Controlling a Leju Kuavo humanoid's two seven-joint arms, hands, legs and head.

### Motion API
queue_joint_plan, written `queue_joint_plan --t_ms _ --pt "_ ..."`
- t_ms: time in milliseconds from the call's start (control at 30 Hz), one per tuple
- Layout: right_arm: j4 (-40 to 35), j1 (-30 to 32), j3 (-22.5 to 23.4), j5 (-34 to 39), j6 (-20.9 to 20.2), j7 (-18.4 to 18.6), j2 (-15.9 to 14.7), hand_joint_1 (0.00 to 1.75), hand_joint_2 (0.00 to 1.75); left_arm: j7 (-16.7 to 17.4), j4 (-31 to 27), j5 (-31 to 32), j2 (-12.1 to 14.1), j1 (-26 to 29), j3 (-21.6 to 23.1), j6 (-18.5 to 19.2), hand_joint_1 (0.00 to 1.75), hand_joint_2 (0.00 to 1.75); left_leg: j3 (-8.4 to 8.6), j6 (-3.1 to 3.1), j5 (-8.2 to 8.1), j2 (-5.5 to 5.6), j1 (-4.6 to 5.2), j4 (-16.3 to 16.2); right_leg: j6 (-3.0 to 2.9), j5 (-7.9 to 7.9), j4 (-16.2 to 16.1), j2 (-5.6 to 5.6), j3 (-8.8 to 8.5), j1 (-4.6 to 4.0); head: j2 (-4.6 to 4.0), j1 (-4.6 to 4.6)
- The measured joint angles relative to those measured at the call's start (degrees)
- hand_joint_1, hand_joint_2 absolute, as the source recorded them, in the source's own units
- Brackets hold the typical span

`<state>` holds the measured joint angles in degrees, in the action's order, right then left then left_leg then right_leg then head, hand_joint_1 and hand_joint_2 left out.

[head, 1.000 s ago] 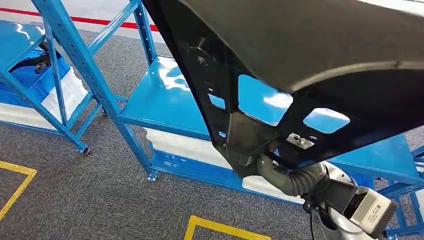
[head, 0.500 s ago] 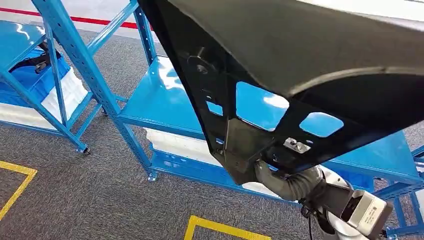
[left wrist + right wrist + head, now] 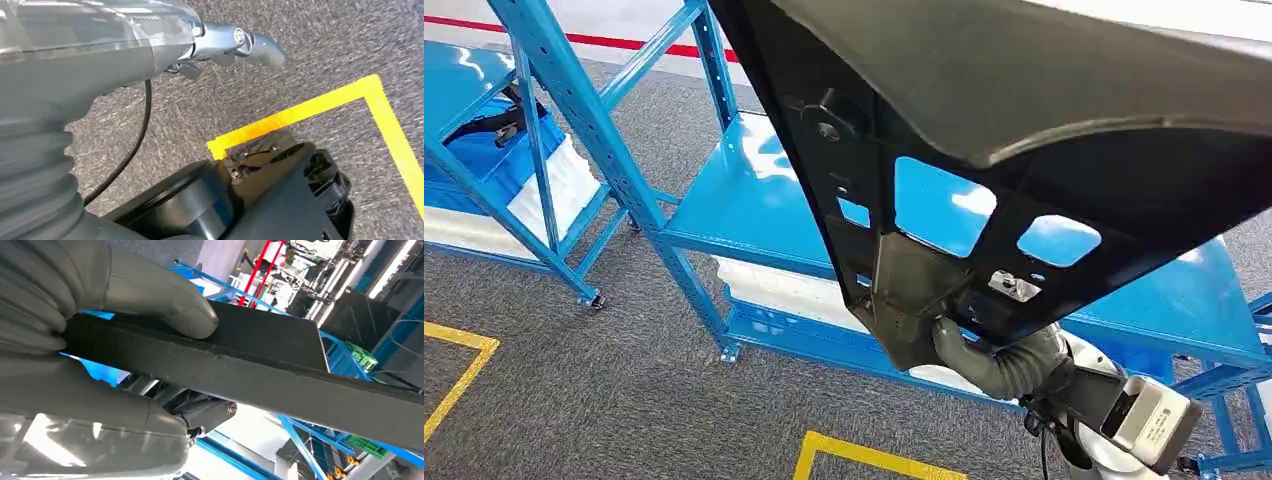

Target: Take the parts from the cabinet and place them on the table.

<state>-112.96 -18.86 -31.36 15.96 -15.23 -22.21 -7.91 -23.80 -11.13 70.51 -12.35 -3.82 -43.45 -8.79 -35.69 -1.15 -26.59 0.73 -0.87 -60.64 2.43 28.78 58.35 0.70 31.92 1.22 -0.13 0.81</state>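
Grey carpet with yellow tape lines runs under the blue shelf. Above that shelf, the right robot hand clamps the near edge of a long black panel; its length stretches up and away. The left robot hand hangs empty, fingers loosely apart.

Matt black plastic against glossy blue metal.
Large black part: matt, finely grained, plastic-looking, with a rough textured edge under the right hand. Blue shelving: painted metal, smooth and reflective. Floor carpet: grey, coarse, speckled. Left hand: smooth grey, slightly shiny, with a ribbed rubbery cover.
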Motion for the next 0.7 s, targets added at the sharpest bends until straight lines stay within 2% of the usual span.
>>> queue_joint_plan --t_ms 167,200,233,267,333,367,400,433,467,500,533,567,600,633,667,700 --pt "0.1 0.0 0.0 -0.4 0.3 0.0 0.4 1.75 1.75 0.0 0.0 0.0 0.2 0.0 0.0 0.0 0.0 1.75 0.0 0.71 -0.06 0.0 0.63 -0.1 0.74 -0.18 -0.3 0.01 -0.15 0.56 0.0 0.02" --pt "0.1 0.0 0.0 -0.4 0.4 0.0 0.4 1.75 1.75 0.0 0.0 0.0 0.2 0.0 0.0 0.0 0.0 1.75 0.36 1.24 0.44 -0.17 -0.1 0.8 0.85 0.28 0.0 0.02 0.0 0.21 0.0 0.02" --pt "0.1 0.0 0.0 -0.4 0.4 0.0 0.4 1.75 1.75 0.0 0.0 0.0 0.2 0.0 0.0 0.0 0.0 1.75 0.58 1.31 0.49 -0.22 -0.11 1.1 0.85 1.06 0.8 -0.21 0.28 0.35 0.0 -0.04" --pt "0.1 -0.2 0.0 -0.5 0.4 0.0 0.4 1.75 1.75 0.0 0.0 0.0 0.2 0.0 0.0 0.0 0.0 1.75 0.56 1.47 0.57 -0.3 -0.22 1.1 0.76 3.25 3.7 -0.22 1.61 0.19 0.0 -0.26" --pt "0.2 -0.1 0.0 -0.5 0.4 0.0 0.4 1.75 1.75 0.0 0.0 0.0 0.2 0.0 0.0 0.0 0.0 1.75 0.47 1.48 0.57 -0.37 -0.23 1.1 0.88 7.56 12.8 -0.22 5.74 0.25 0.0 -0.46" --pt "0.3 0.0 0.0 -0.5 0.4 0.0 0.4 1.75 1.75 0.0 0.0 0.0 0.2 0.0 0.0 0.0 0.0 1.75 0.4 1.47 0.57 -0.41 -0.26 1.0 0.94 8.62 16.5 -0.23 7.5 0.28 0.0 -0.46" --pt "0.4 0.0 0.0 -0.5 0.4 0.0 0.4 1.75 1.75 0.0 0.0 0.0 0.2 0.0 0.0 0.0 0.0 1.75 0.41 1.45 0.58 -0.41 -0.35 1.0 1.01 8.0 17.5 -0.23 8.01 0.41 0.0 -0.48" --pt "0.5 0.0 0.0 -0.5 0.4 0.0 0.4 1.75 1.75 0.0 0.0 0.0 0.2 0.0 0.0 0.0 0.0 1.75 0.41 1.36 0.58 -0.41 -0.5 1.0 1.11 6.29 15.9 -0.24 7.26 0.54 0.0 -0.5" --pt "0.5 0.0 0.0 -0.5 0.4 0.0 0.4 1.75 1.75 0.0 0.0 0.0 0.2 0.0 0.0 0.0 0.0 1.75 0.41 1.14 0.6 -0.38 -0.75 0.9 1.26 3.9 12.3 -0.28 5.46 0.65 0.0 -0.48" --pt "0.5 0.0 0.0 -0.5 0.4 0.0 0.4 1.75 1.75 0.0 0.0 0.0 0.2 0.0 0.0 0.0 0.0 1.75 0.41 0.74 0.52 -0.32 -1.15 0.7 1.49 1.03 6.4 -0.38 2.49 0.87 0.0 -0.5" --pt "0.5 -0.1 0.0 -0.5 0.4 0.0 0.4 1.75 1.75 0.0 0.0 0.0 0.2 0.0 0.0 0.0 0.0 1.75 0.33 0.2 0.4 -0.27 -1.18 0.5 1.84 -0.2 1.5 -0.55 0.08 1.26 0.0 -0.52" --pt "0.6 -0.1 0.0 -0.5 0.4 0.0 0.4 1.75 1.75 0.0 0.0 0.0 0.5 -0.1 -0.1 0.0 0.0 1.75 -0.05 -0.37 0.5 -0.15 -1.02 0.4 1.96 0.89 1.0 -0.43 -0.96 0.88 0.0 -0.83" --pt "0.6 0.0 0.0 -0.5 0.4 -0.1 0.4 1.75 1.75 0.0 0.0 -0.1 0.4 -0.1 -0.1 0.0 0.0 1.75 -0.16 -0.81 0.77 -0.09 -0.93 0.4 1.18 0.52 1.4 -0.17 -0.46 0.71 0.0 -0.74" --pt "0.6 0.1 0.0 -0.4 0.5 0.0 0.4 1.75 1.75 0.0 0.0 -0.1 0.4 0.0 -0.2 -0.1 0.0 1.75 -0.18 -1.16 1.01 -0.14 -0.7 0.3 0.94 0.67 1.4 -0.2 -0.08 0.74 0.0 -0.55" --pt "0.6 0.1 0.0 -0.4 0.5 0.0 0.4 1.75 1.75 0.0 0.0 -0.1 0.5 0.1 -0.3 -0.1 0.0 1.75 -0.11 -1.61 1.33 -0.13 -0.88 0.7 0.59 0.57 1.6 -0.15 0.17 0.52 0.0 -0.48" --pt "0.6 0.1 0.0 -0.4 0.5 0.0 0.4 1.75 1.75 0.0 0.0 -0.1 0.5 0.0 -0.4 -0.1 0.0 1.75 -0.06 -2.06 1.62 -0.11 -1.01 1.0 0.05 0.32 1.5 -0.15 0.35 0.56 0.0 -0.41"
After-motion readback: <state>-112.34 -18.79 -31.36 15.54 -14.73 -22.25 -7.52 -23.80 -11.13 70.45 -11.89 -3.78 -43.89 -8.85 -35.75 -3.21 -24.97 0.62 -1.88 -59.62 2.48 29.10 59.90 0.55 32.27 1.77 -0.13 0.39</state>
